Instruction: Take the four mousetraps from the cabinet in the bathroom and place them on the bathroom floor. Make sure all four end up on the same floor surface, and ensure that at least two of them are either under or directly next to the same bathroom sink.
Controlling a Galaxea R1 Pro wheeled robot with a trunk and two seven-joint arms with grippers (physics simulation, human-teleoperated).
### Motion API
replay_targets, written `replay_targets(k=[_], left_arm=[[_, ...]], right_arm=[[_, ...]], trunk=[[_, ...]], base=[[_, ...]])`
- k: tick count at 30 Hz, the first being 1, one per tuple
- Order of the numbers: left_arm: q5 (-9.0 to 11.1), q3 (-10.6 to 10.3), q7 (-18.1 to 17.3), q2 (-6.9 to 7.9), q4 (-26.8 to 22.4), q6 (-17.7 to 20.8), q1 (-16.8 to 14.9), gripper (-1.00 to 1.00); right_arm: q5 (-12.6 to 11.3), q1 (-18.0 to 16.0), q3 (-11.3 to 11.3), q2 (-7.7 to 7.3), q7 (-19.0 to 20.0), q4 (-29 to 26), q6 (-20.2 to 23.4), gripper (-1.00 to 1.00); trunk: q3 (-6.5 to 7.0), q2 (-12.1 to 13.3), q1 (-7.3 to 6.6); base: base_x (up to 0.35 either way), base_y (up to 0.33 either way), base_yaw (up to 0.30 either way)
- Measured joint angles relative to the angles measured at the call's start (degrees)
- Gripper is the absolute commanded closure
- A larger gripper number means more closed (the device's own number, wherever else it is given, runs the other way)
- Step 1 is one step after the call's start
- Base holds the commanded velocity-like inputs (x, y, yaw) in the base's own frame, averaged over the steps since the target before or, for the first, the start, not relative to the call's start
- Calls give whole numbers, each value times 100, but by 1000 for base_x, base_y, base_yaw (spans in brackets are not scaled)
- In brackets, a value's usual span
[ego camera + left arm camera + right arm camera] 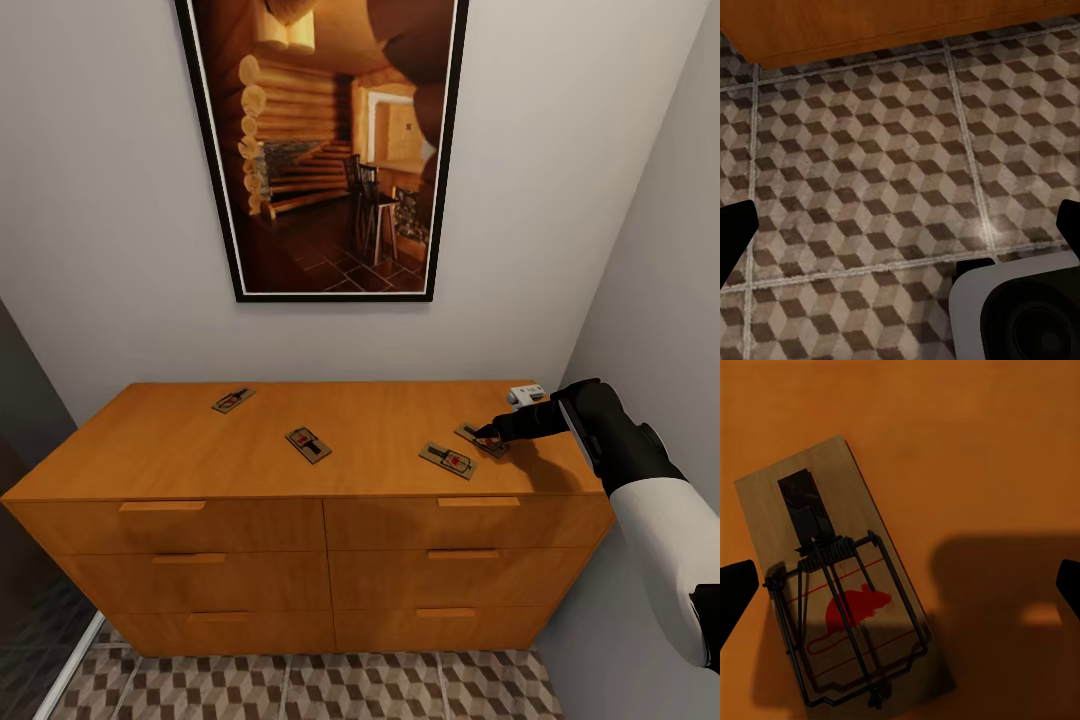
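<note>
All four small tan wooden mousetraps (447, 460) lie on our low orange-brown wooden cabinet (300, 500) — none yet on the cube-patterned tiled bathroom floor (300, 685) — and our right gripper (487, 436), fingers apart, hovers over the rightmost one.

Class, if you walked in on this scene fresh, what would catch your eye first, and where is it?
Four mousetraps lie spread across the top of the cabinet; the right tool reaches over the rightmost mousetrap, its fingers apart. A large framed picture of a log interior hangs on the wall above. Cube-patterned bathroom floor shows below.
</note>
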Motion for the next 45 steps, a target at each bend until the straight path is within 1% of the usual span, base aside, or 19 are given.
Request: replay_targets(k=[31, 45], left_arm=[[0, 0, 0, 0, 3, 0, 0, -100], [0, 0, 0, 0, -1, 1, 0, -100]], right_arm=[[0, 0, 0, 0, 0, 0, 0, -100], [0, 0, 0, 0, 0, 0, 0, -100]], trunk=[[0, 0, 0], [0, 0, 0]], base=[[0, 0, 0], [0, 42, 0]])
